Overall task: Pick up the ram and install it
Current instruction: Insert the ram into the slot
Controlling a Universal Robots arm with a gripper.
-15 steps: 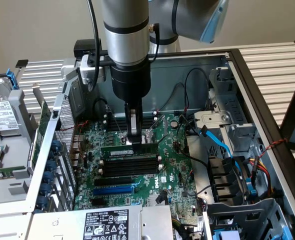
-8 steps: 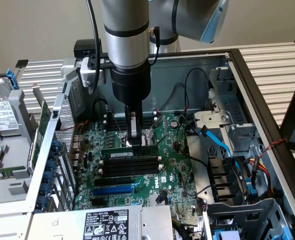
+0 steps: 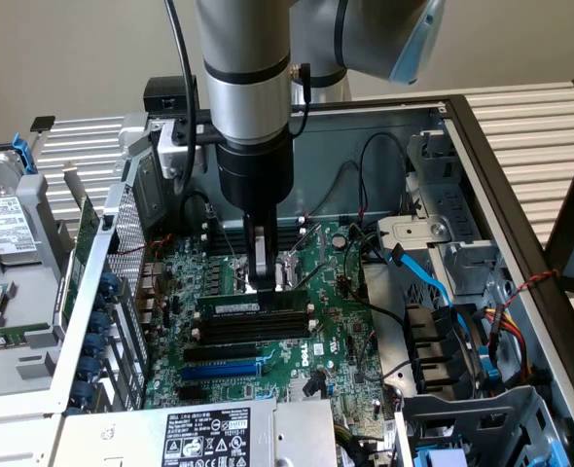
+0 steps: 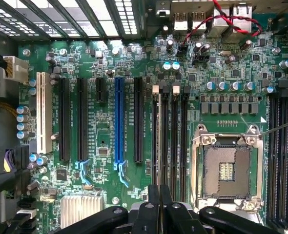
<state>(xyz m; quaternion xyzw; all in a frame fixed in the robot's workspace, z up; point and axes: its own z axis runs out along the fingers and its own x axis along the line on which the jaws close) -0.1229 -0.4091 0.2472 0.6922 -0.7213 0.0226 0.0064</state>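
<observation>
The ram hung upright just above the black memory slots near the middle of the motherboard, beside the CPU socket. The gripper held it by its top edge, jaws closed on it, probably to lower it into a slot.

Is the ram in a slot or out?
Out: the ram hangs upright above the slots, end effector holding its top edge.
</observation>
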